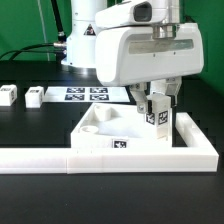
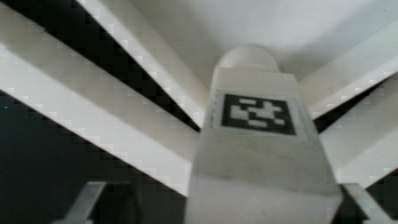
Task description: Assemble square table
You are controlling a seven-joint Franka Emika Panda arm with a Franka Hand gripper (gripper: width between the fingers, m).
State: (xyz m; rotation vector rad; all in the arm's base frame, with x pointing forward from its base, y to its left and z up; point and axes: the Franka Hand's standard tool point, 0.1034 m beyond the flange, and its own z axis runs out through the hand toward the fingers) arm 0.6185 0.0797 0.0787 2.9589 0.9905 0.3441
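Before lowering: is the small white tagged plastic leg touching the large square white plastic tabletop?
Cannot tell. Exterior view: leg overlaps tabletop, no clear gap; wrist view hides its foot.

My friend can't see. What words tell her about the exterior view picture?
A white robot gripper straddles an upright tagged leg at a corner of the tabletop on the exterior view's right. The tabletop lies inside a low white L-shaped wall; two loose legs lie at the exterior view's left beside the marker board.

Glossy white rounded arm (image 1: pixel 140 45) with a bulky wrist housing, dark seams and grey fingers (image 2: pixel 82 204).
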